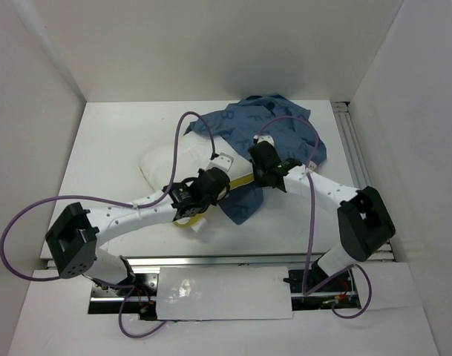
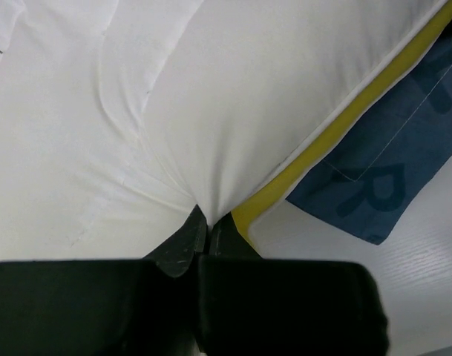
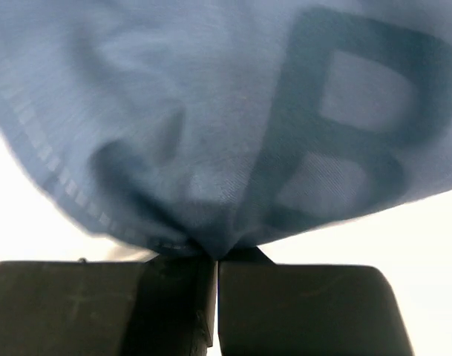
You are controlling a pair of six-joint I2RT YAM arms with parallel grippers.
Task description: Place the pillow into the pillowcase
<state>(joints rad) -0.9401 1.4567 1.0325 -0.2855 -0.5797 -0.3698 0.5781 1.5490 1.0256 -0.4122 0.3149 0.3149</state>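
Both pinch cloth: left end effector [image 2: 203,226] holds the pillow [image 2: 233,96], right end effector [image 3: 214,258] holds the pillowcase [image 3: 203,111]; insertion not yet done.

The pillow [image 2: 211,111] is plain white with a bright yellow trim [image 2: 337,124] along its edge. The pillowcase [image 3: 174,111] is denim blue, printed with large, darker blue letters [image 3: 359,126]. The tabletop [image 1: 114,148] is white, and the cables [image 1: 312,215] are purple.
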